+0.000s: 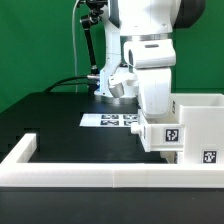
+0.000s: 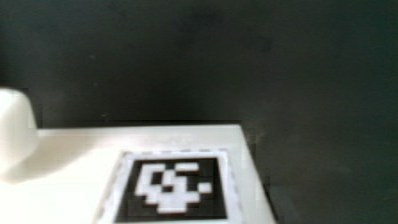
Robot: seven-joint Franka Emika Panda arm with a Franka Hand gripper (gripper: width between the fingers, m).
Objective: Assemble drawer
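White plastic fills most of the near scene: a tall box-like case [image 1: 190,125] with an open top stands on the black table [image 1: 50,115], at the exterior view's right, with two black-and-white square tags on its near faces. An open white drawer [image 1: 156,135], also tagged, sticks out of the case on its left side in that view.

The robot arm comes down from above, and its pincer [image 1: 121,92] hangs low over the table, inside the open white drawer and near the case. Its fingers are hidden behind the wrist housing and too small to make out, so whether they are spread or pressed together cannot be told, nor whether they touch anything.

To the left of the pincer in the exterior view lies the marker board [image 1: 112,120], flat on the table. A long low white border rail [image 1: 90,180] runs across the front, well apart from the pincer, with a short arm turning back at the exterior view's left.

The wrist view is blurred: it shows a flat white surface with one black-and-white tag [image 2: 173,184] on the dark table, and a rounded white edge [image 2: 15,135] beside it. No fingertips appear there.
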